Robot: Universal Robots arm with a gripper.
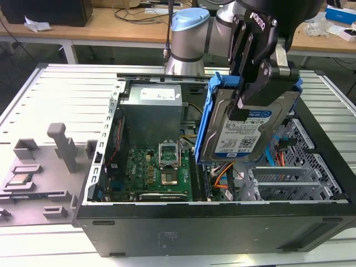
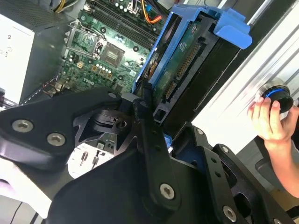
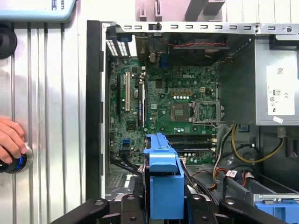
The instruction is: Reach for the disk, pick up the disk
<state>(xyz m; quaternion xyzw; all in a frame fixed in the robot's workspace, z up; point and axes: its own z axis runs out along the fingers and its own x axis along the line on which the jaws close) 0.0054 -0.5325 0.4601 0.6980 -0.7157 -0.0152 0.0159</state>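
the gripper (image 1: pixel 253 83) has its fingers clamped on the disk (image 1: pixel 245 130), held tilted above the open computer case (image 1: pixel 222 222) toward the exterior view's right; a person's hand (image 2: pixel 271 119) rests on a knob (image 2: pixel 276 95) beside the case.

Silver arm (image 1: pixel 219 22), pale-blue joint cap (image 1: pixel 189 19), black screw-studded pincer (image 1: pixel 253 83).
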